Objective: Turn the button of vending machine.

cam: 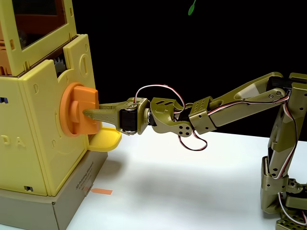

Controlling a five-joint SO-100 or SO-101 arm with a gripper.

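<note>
A: What is the setting like?
B: A white table (201,191) against a black backdrop. At the left of the fixed view stands the vending machine (43,120), a tall boxy thing of smooth yellow plastic on a cardboard base (57,206). A small orange tape strip (101,191) lies on the table beside the base.

A: And the button?
B: The button (79,111) is on the machine's right-facing side: an orange disc with a thick bar across it. A small yellow curved tray (106,139) juts out just below.

A: The gripper?
B: The olive-green arm (230,103) reaches in level from the right. The gripper (92,115) touches the bar; one finger (103,113) lies across its face. It seems closed on the bar, but I cannot tell
</note>
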